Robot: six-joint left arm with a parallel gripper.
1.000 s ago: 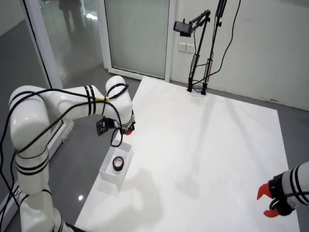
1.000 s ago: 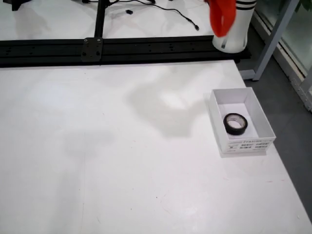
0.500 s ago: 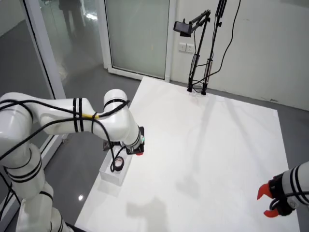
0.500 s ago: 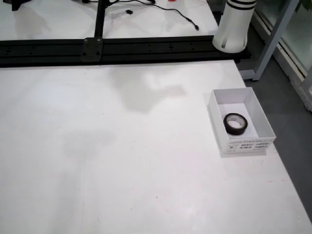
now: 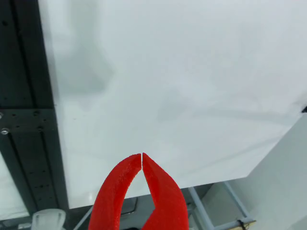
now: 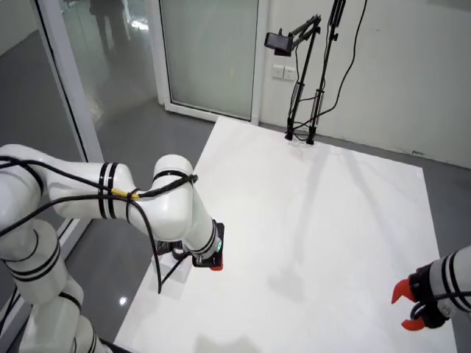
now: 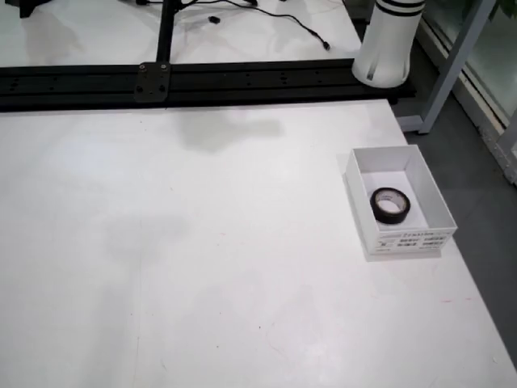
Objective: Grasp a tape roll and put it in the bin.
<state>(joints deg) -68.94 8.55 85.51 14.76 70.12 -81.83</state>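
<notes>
A black tape roll (image 7: 391, 205) lies flat inside the white open bin (image 7: 408, 240) near the right edge of the white table in the table view. My gripper (image 5: 142, 155) shows in the view that rides on it as two red fingers with their tips touching and nothing between them, above bare table near its edge. In the room view the gripper (image 6: 213, 264) hangs low at the end of the white arm, whose forearm hides the bin. The gripper does not appear in the table view.
A black rail (image 7: 202, 81) runs along the table's far side, with the arm's white base (image 7: 389, 44) on its right end. A second arm's red gripper (image 6: 409, 305) stays at the room view's lower right. A camera stand (image 6: 302, 81) stands at the table's far end.
The arm has swung away from above the bin, down and to the right in the room view. Its red fingers left the table view, and its shadow slid left along the table.
</notes>
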